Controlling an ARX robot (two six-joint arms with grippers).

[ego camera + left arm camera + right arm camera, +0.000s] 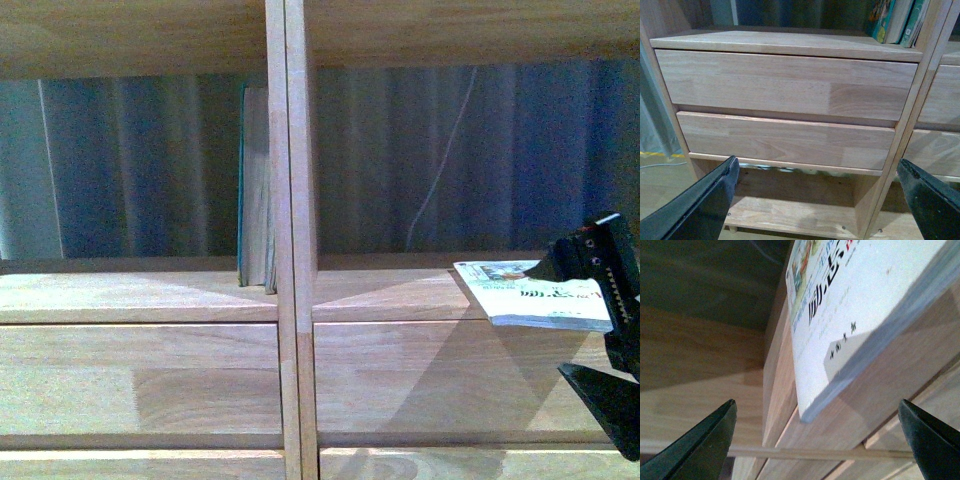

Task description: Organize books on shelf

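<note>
right compartment open — paperback at lip, divider left

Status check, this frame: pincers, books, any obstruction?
Left pincer open, empty, facing drawers. Right pincer open around paperback lying flat in right compartment. Teal-edged book upright against divider. No obstruction visible.

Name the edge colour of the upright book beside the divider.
Teal; the upright book shows best in front view.

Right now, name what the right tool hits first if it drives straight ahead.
Most likely the white paperback: its near corner, lying on the light-wood shelf, sits straight ahead of the open right tool. Depth is unclear.
</note>
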